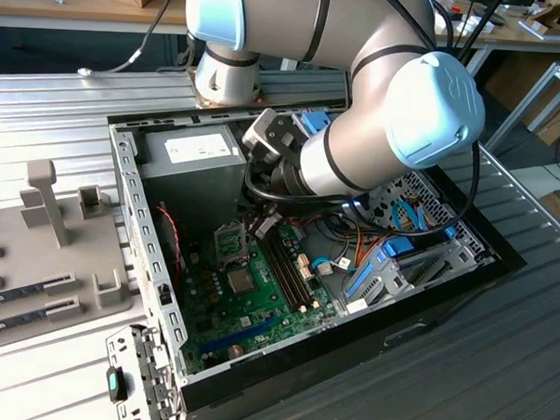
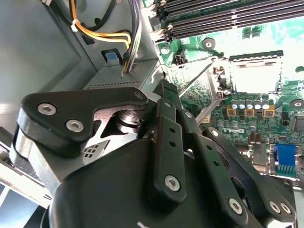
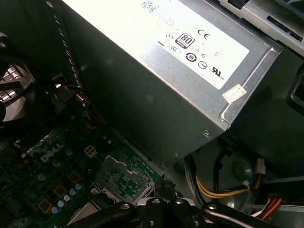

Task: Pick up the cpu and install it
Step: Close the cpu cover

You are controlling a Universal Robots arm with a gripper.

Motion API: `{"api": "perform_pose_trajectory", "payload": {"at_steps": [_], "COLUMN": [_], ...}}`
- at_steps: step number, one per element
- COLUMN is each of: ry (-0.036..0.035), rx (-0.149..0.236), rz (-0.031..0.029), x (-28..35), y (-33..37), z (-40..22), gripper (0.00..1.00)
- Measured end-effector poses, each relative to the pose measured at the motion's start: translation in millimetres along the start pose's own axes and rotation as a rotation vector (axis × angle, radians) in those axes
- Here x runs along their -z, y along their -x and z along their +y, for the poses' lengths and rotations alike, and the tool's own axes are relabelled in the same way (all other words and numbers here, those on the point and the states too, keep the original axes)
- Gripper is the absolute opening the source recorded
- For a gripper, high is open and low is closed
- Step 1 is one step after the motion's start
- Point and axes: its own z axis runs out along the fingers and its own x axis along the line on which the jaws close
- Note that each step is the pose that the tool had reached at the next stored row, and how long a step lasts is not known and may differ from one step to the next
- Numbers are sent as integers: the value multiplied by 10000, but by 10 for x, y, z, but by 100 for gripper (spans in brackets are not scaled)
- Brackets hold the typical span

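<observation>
The cpu (image 1: 241, 281) is a silvery-grey square lying flat on the green motherboard (image 1: 257, 307), inside the open computer case (image 1: 367, 335). In the exterior view it sits just beside the raised metal socket frame (image 1: 230, 243), with the long memory slots (image 1: 287, 266) on its exterior-view right. In the second wrist view it appears as a pale square (image 2: 254, 75) within its dark frame, well apart from the gripper.

The gripper (image 2: 164, 90) hangs above the board, between the grey power supply (image 1: 193, 174) and the socket. Its two black fingers (image 2: 167, 137) converge to a tip with the jaws drawn together. Nothing can be seen gripped between them, and they touch neither the chip nor the board.

The power supply carries a white label (image 3: 190, 42) printed with several round certification marks, and a smaller pale sticker (image 3: 234, 93) near its corner. Yellow and black wires (image 3: 213, 190) run out beneath it. White lettering (image 3: 47, 153) is printed on the board.
</observation>
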Motion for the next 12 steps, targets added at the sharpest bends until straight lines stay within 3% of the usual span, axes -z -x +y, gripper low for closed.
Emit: {"api": "perform_pose_trajectory", "payload": {"at_steps": [12], "ry": [4], "rx": [29], "rz": [14], "x": [53], "y": [-84], "z": [-80], "gripper": [11]}}
